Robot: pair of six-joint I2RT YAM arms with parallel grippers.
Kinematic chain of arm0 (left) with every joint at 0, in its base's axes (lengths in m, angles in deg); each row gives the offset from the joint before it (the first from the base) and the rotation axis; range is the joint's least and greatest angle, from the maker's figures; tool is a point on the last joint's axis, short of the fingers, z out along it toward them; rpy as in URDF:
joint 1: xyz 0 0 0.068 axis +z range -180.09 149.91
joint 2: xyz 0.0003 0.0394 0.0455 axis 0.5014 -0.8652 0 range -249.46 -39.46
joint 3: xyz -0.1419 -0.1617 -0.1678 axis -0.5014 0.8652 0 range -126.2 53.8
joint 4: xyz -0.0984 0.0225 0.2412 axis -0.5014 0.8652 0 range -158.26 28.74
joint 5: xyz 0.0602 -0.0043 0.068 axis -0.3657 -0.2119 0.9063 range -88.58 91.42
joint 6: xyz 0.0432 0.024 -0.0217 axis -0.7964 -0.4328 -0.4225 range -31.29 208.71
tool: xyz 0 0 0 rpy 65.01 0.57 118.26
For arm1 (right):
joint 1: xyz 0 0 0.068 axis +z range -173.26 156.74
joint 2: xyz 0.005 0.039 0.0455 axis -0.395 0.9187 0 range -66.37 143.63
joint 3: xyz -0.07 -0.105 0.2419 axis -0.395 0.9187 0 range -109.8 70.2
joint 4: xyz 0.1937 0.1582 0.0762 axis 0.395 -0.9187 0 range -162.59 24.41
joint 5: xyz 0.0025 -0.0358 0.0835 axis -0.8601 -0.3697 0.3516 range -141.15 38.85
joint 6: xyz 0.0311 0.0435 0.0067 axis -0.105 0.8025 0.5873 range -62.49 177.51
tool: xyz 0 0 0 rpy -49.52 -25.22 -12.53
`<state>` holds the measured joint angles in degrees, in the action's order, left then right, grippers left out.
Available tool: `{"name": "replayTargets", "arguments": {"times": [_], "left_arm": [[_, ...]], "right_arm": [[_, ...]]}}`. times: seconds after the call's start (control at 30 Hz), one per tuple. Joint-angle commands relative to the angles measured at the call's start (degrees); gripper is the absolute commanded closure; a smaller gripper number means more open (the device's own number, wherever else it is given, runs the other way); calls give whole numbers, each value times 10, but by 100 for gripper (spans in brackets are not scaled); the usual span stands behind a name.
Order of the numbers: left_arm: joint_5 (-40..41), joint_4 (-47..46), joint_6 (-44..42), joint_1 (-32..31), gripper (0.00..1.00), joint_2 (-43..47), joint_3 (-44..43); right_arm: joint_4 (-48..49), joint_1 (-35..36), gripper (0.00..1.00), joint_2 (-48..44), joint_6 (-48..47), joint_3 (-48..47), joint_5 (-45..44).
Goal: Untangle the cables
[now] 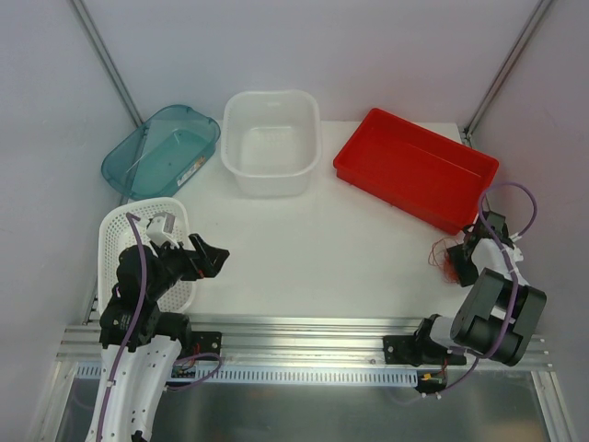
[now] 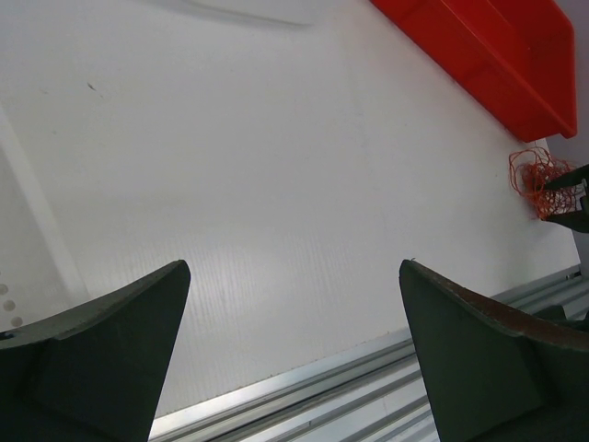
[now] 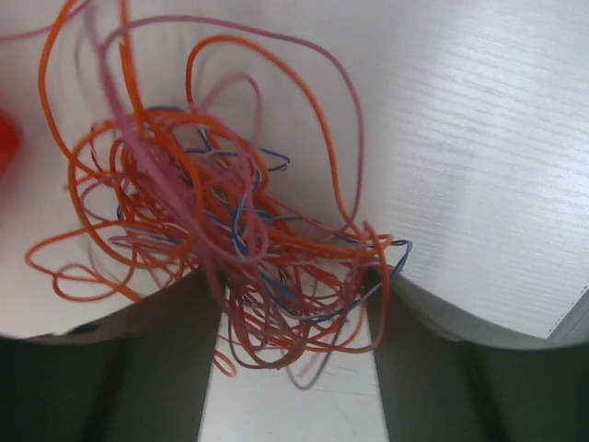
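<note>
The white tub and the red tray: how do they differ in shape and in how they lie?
The white tub has high walls and rounded corners; the red tray is shallow with sharper corners. The white tub is nearly square; the red tray is clearly longer than wide. The white tub sits about square to the table; the red tray lies turned at an angle. Both are open-topped and stand near the table's far edge.

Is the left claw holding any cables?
No, the left claw is open over bare table, while the cables lie near the red bin.
</note>
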<state>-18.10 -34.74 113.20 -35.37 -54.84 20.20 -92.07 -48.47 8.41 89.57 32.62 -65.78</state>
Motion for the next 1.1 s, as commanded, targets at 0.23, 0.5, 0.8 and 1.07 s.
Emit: {"name": "replayTargets", "arguments": {"times": [0.23,0.5,0.8,1.07], "left_arm": [[-19,-23,-10,-3,1,-6,5],[-21,-24,-9,-3,1,-9,6],[-33,-24,-11,-3,1,-22,7],[-84,-35,-18,-3,1,-51,9]], "right_arm": [[-11,69,90,-81,-44,16,14],[-54,251,99,-194,-114,-5,72],[-23,559,99,-169,-180,-96,127],[56,710,92,-19,-277,-144,254]]}}
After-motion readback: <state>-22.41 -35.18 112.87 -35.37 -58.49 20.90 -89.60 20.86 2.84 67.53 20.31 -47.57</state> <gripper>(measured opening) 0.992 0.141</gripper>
